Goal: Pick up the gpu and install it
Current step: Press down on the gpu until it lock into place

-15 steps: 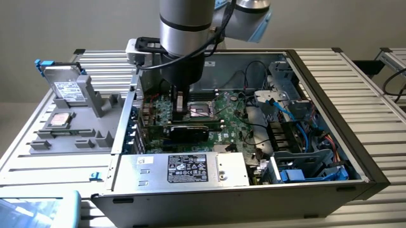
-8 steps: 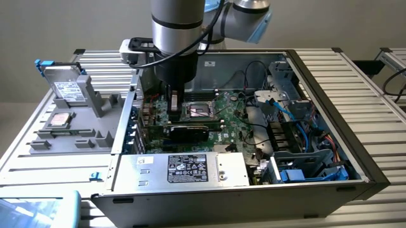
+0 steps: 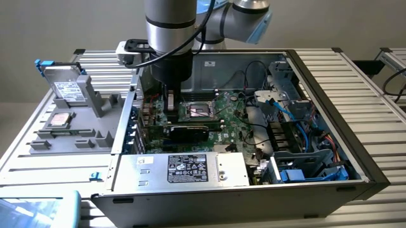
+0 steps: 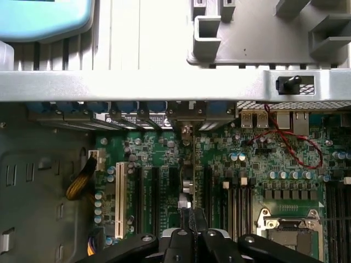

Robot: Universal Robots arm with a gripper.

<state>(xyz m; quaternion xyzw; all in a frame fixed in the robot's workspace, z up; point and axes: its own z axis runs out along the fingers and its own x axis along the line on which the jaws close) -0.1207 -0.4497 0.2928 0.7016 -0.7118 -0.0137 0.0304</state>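
While I hang low inside the open computer case (image 3: 355, 156), my pincer (image 4: 192, 222) is shut at the top edge of the gpu (image 3: 188, 131), which stands on edge on the green motherboard (image 4: 263, 164), in line with the expansion slots (image 4: 148, 203) beside the CPU socket (image 3: 198, 111). On the desk (image 3: 57, 161), a grey holder tray (image 3: 76, 128) keeps a hard drive (image 3: 65, 85) upright.

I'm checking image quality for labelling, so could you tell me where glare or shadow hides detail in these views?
Exterior view: the arm shades the gpu and nearby slots; the power supply label stays readable. Wrist view: the chassis rail is washed out; the gpu appears edge-on and dim.
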